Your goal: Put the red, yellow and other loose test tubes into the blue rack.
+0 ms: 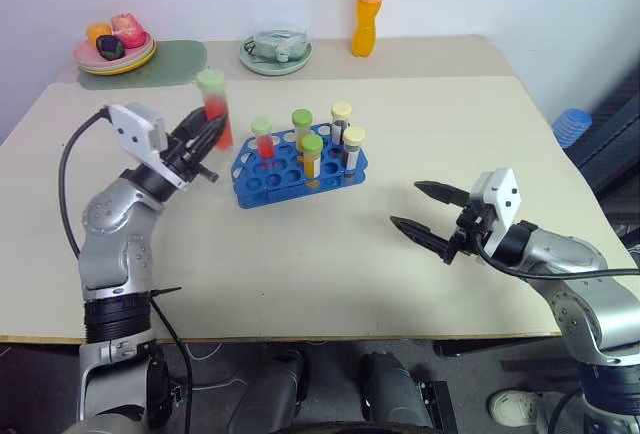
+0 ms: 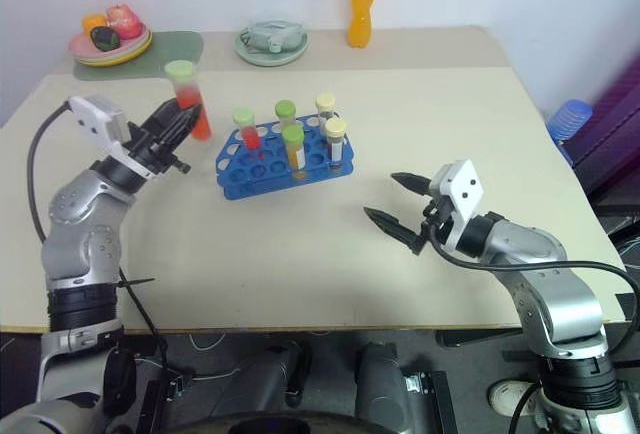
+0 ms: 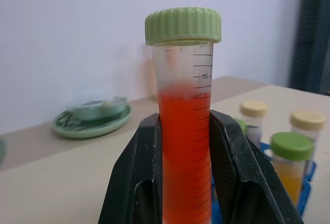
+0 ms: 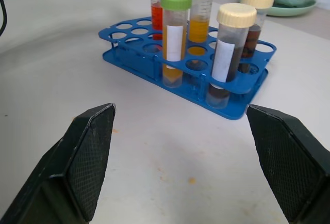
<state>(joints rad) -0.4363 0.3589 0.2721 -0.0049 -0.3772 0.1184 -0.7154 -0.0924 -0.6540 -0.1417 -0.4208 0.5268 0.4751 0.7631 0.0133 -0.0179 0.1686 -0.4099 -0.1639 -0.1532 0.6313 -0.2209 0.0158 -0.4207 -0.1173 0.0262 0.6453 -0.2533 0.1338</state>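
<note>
Evidently bound for the blue rack (image 1: 300, 169), the red test tube (image 1: 215, 106) stands upright in the left gripper (image 1: 207, 136), jaws clamped low on it, while the right gripper (image 1: 430, 210) waits with jaws wide apart above the surface (image 1: 300, 274).

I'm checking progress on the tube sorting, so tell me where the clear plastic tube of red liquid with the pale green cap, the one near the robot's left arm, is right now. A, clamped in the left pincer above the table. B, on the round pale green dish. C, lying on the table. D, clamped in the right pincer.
A: the left pincer is shut on the clear red-liquid tube with the pale green cap, lifted beside the bright blue plastic rack.
</note>
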